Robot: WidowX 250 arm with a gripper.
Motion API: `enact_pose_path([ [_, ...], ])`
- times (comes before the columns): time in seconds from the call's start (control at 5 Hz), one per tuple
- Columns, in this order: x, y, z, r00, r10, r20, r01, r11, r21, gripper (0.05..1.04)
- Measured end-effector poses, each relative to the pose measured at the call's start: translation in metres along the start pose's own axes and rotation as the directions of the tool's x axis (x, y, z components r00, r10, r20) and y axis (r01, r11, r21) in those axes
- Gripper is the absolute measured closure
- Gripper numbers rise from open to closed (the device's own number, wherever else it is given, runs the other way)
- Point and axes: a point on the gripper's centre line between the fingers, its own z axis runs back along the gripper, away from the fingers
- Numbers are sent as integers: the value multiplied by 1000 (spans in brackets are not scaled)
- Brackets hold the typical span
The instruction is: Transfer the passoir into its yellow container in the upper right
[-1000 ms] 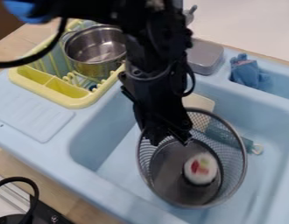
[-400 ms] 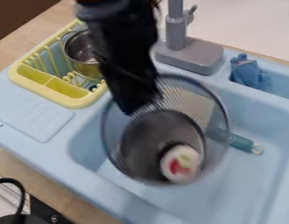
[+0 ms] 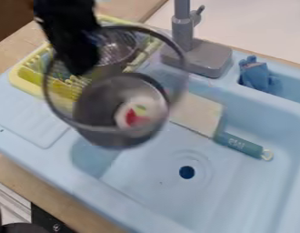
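Metal passoir (image 3: 97, 105) below the end effector (image 3: 81, 68)

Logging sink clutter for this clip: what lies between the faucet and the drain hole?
In the camera view, the cream blade of a teal-handled tool lies between faucet and drain hole.

The black arm (image 3: 62, 16) hangs at upper left, claw (image 3: 83, 68) downward, closed.

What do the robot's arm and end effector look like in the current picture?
The visible part of the arm and the end effector are both black, forming one dark, chunky shape that narrows toward its tip. I can't make out any markings on them.
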Motion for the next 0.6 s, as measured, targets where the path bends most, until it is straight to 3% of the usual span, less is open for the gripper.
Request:
enact_pose_path([
  [0.4, 14, 74, 2, 983, 186, -11, -186, 982, 20, 1028],
  [0.6, 20, 95, -4, 968, 251, 15, -252, 968, 14, 1028],
])
